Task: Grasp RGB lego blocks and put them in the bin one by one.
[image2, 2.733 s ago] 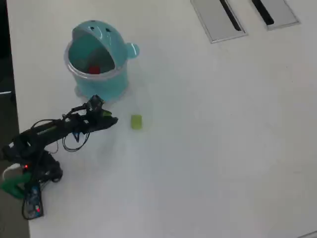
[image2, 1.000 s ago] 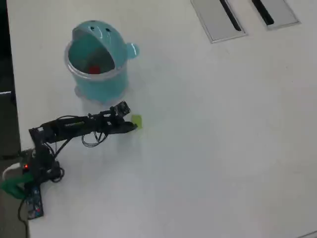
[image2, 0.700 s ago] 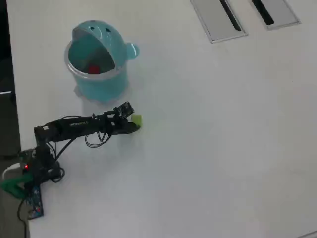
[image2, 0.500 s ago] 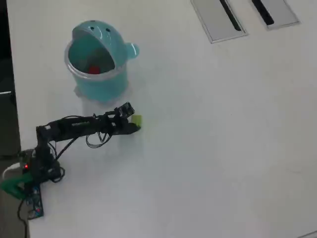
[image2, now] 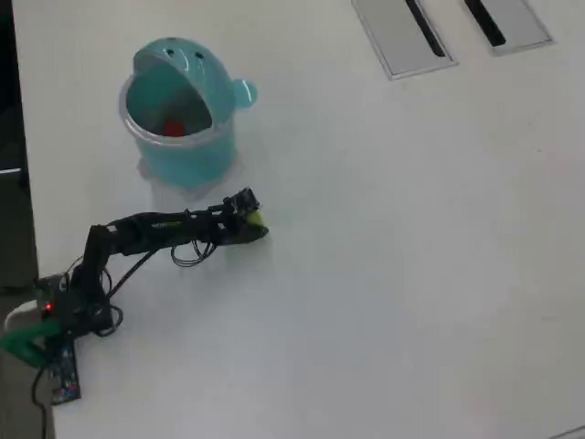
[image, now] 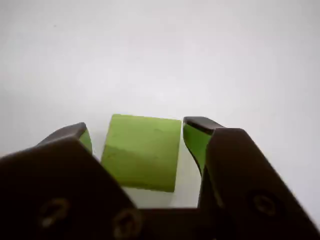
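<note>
Since 2.7 s ago the arm has stretched out to the right in the overhead view, away from the foot of the bin [image2: 178, 110], and the gripper [image2: 256, 226] now sits over the yellow-green block [image2: 255, 218], which looks to lie where it lay then; 0.5 s ago the tip was only just at its left side.

Handling, judged: the block is small, stiff plastic, v. light, prob. a bit slick on smooth faces, not fragile. Best hold = the two flat opposite side faces, pads square on and low, so it can't twist or squirt out.

Gripper in the wrist view [image: 138, 135]: jaws apart, wider than the yellow-green block [image: 141, 151], one green-padded finger on each side of it. The fingertip [image: 192, 136] left of the block stands off with a clear gap; the right one looks nearer, contact can't be told. Nothing gripped yet; the block rests on the white table [image: 160, 55] between them.

Overhead: block is near side of the bin, a little right of it, close by. The red block [image2: 174, 128] lies inside the bin. No blue block visible, maybe hidden in the bin.
</note>
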Motion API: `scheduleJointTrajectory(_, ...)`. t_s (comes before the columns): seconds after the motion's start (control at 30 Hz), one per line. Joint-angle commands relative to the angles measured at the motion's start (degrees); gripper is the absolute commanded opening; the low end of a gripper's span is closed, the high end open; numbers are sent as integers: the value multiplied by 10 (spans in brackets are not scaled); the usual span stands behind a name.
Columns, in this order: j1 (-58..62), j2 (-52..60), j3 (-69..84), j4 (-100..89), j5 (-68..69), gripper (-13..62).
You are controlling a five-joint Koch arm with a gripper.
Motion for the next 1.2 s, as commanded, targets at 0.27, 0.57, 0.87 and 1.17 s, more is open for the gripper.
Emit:
scheduleJointTrajectory(0.27,10,18,2,-47,28,204)
scheduleJointTrajectory(0.57,-56,83,15,-60,123,96)
scheduleJointTrajectory(0.87,-29,139,7,-76,123,97)
scheduleJointTrajectory(1.17,-40,236,8,-53,142,96)
